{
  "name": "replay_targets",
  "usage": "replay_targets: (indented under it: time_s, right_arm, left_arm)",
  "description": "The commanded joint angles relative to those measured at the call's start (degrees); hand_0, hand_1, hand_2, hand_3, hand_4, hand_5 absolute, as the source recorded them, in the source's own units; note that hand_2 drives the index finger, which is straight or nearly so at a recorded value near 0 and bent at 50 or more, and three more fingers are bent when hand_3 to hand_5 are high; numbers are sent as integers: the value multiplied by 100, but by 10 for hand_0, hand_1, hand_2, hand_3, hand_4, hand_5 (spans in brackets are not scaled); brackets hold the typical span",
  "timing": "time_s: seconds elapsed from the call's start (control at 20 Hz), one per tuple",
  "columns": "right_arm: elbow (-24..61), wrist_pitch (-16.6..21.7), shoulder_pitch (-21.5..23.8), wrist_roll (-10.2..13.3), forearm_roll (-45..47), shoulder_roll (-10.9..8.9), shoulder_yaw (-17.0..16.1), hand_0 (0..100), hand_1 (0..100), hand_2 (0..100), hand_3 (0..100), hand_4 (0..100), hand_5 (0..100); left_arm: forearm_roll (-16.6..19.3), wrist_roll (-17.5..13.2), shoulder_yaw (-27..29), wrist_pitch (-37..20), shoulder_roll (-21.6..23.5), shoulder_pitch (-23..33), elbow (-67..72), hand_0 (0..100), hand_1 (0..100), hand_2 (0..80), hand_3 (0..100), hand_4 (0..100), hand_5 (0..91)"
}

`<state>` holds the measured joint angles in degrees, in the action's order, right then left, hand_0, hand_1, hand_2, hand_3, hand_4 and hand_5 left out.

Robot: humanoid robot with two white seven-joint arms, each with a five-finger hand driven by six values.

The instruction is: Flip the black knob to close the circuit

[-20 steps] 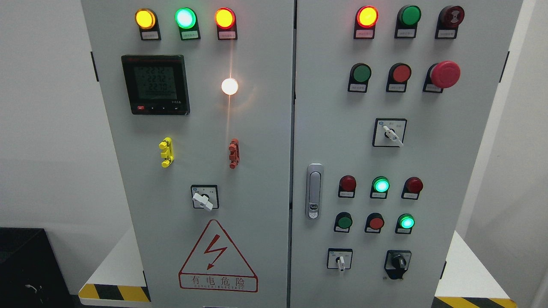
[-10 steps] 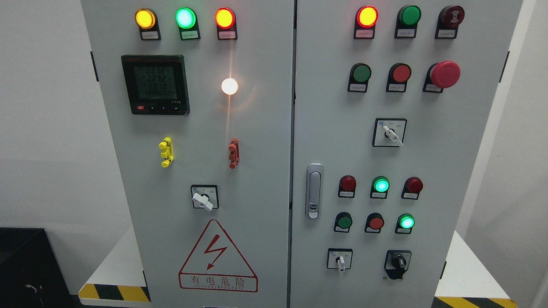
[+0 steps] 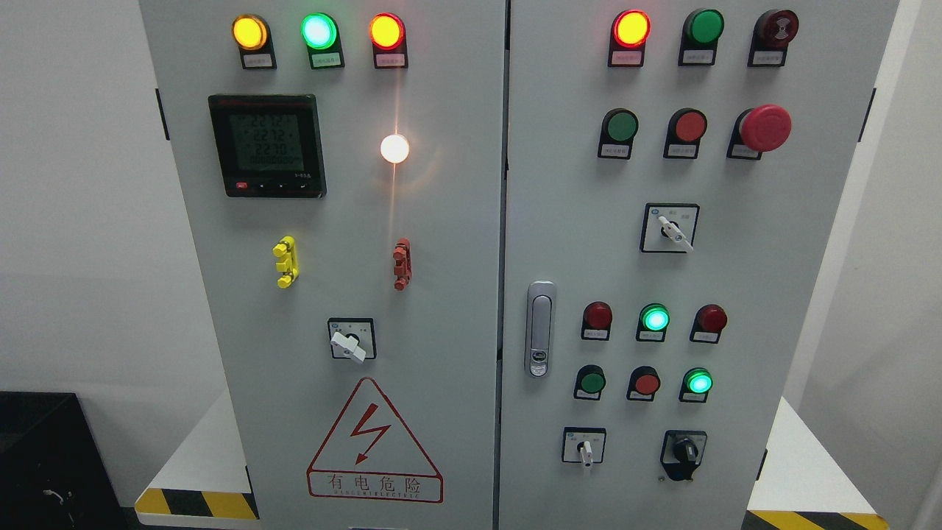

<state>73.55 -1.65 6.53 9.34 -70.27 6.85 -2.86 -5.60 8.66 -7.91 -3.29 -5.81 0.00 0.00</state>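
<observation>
In the head view, the black knob (image 3: 684, 450) is seen low on the right door of the grey cabinet (image 3: 441, 221), right of a white selector switch (image 3: 585, 449). Neither robot hand is shown, so their state cannot be told.
</observation>
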Motion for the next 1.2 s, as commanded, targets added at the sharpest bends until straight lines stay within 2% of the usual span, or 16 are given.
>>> replay_targets:
  time_s: [0.0,0.2,0.35,0.55,0.65,1.15]
  right_arm:
    - [1205,-63,-248,-107,-390,0,-21,0,0,931,1000,944,989]
    - [1346,-256,-415,-178,-601,-8,-4,0,0,933,1000,951,993]
    - [1530,-335,-459,-432,-646,-8,5,0,0,934,1000,955,993]
    - [1732,-441,-617,-468,-646,-35,22,0,0,930,1000,955,993]
    - [1899,-459,-635,-625,-655,-35,22,0,0,931,1000,955,992]
    - [2102,-749,-969,-899,-699,-61,-22,0,0,944,1000,954,991]
  left_arm:
    - [-3,-4,0,4,1,132,-175,120,556,0,0,0,0]
    - [-3,-4,0,4,1,132,-176,120,556,0,0,0,0]
    - [-3,-4,0,4,1,123,-176,120,556,0,0,0,0]
    - [6,-4,0,4,1,132,-176,120,556,0,0,0,0]
    - [-3,-4,0,4,1,132,-176,120,556,0,0,0,0]
    - [6,-4,0,4,1,132,-176,120,556,0,0,0,0]
